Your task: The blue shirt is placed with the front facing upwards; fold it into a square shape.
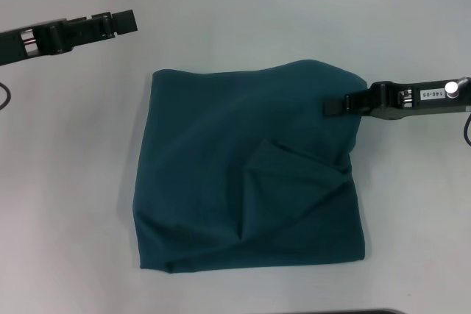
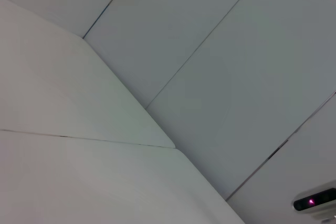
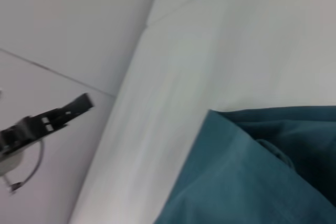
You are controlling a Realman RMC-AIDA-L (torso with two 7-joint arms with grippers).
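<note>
Folded into a rough, rumpled square, the shirt (image 1: 246,170) lies plain side up on the white table (image 1: 66,182), its near edge toward the robot. At its far right corner sits the right gripper (image 1: 333,106); whether it pinches the cloth I cannot tell. Held off the shirt at far left, the left gripper (image 1: 126,21) is open. Pale seamed wall panels (image 2: 210,77) fill the left wrist view.

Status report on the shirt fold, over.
Left gripper off the cloth, far-left. Right gripper at blue shirt's far-right corner. Shirt roughly square, creased. Nothing obstructing.
</note>
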